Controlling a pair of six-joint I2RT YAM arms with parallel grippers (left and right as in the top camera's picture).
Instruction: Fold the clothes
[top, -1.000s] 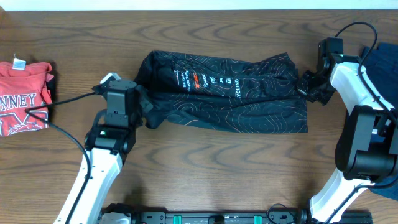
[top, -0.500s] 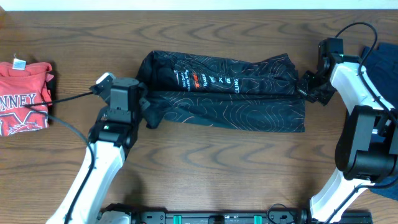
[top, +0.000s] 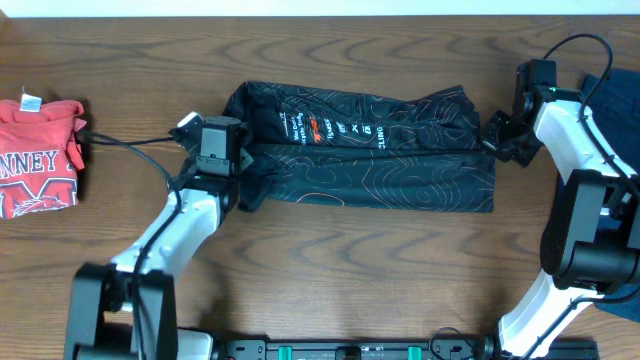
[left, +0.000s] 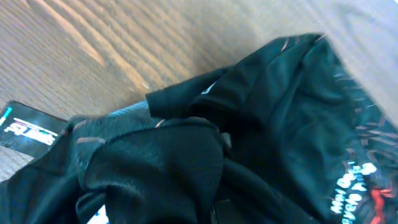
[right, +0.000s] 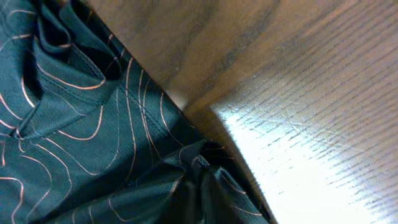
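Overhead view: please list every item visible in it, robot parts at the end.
black short-sleeved cycling jersey with thin wavy lines: one, black, lying lengthwise across the table's middle.
folded red T-shirt with white lettering: one, red, at the table's left edge.
dark blue cloth: one, dark blue, at the right edge, mostly cut off.
brown wooden table: one, brown, under everything.
black base rail: one, black, along the near edge.
black cables: two, black, one off each wrist.
left arm: one, white and black, near left.
right arm: one, white and black, right side.
left gripper: one, black, at the jersey's left end; fabric hides its jaws.
right gripper: one, black, at the jersey's right end; jaws hidden.
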